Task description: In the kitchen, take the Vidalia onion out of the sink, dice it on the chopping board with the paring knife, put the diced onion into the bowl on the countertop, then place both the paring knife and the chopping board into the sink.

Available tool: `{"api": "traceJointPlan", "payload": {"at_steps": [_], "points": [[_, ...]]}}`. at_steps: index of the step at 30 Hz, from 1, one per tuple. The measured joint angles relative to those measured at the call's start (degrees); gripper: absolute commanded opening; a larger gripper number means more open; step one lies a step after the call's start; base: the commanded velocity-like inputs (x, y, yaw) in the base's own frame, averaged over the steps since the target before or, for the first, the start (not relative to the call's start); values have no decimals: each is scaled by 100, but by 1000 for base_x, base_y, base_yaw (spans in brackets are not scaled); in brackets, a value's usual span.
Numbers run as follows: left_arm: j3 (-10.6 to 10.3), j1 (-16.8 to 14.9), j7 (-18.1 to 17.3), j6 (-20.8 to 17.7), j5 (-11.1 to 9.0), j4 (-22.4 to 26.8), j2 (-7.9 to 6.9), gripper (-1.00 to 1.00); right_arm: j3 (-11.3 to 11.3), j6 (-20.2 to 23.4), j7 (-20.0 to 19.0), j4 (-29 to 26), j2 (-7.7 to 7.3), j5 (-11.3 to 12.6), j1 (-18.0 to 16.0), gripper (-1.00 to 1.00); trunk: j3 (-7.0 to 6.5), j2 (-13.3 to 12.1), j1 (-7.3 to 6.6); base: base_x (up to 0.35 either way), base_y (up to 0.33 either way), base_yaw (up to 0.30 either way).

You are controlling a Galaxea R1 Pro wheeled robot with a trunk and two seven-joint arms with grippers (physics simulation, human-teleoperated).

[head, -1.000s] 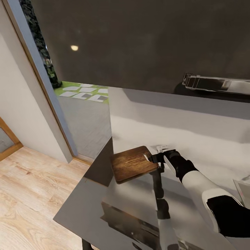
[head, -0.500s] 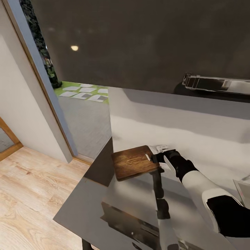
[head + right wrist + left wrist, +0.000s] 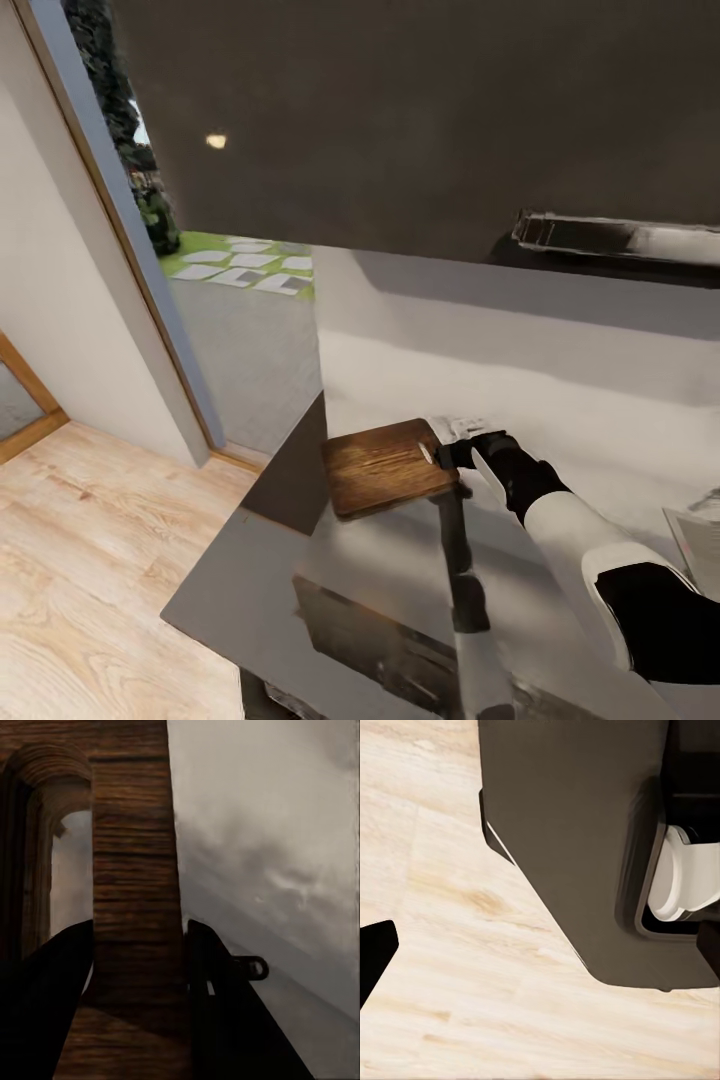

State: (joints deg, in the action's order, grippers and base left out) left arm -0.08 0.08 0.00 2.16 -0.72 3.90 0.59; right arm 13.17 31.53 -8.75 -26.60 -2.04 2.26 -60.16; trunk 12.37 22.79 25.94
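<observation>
Pale wood-plank floor (image 3: 90, 560) is lying left of the long glossy grey countertop (image 3: 300, 580); a glazed door is opening onto grass beyond. The brown wooden rectangular chopping board (image 3: 385, 465) is resting near the countertop's left end. The right gripper (image 3: 446, 455) is clamping the board's handle end, fingers (image 3: 52, 997) closed either side. Left gripper (image 3: 371, 952): opening cannot be told.

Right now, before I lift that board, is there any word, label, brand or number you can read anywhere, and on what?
None: no readable text in these pictures.
The chopping board shows only wood grain; the right gripper, closed on its handle end, bears no marking.
The countertop is plain grey.
</observation>
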Motion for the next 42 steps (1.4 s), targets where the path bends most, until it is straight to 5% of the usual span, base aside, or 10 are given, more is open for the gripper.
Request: {"api": "traceJointPlan", "payload": {"at_steps": [15,42], "points": [[0,0,0,-1,0,1,-5,100,-13,0,-1,-3,-1,-10,2,-100,-101,2,-17,-297,0,-45],[0,0,0,0,0,0,-7,100,-18,1,-1,-11,-1,-14,2,-100,-273,1,-20,-8,0,-205]]}}
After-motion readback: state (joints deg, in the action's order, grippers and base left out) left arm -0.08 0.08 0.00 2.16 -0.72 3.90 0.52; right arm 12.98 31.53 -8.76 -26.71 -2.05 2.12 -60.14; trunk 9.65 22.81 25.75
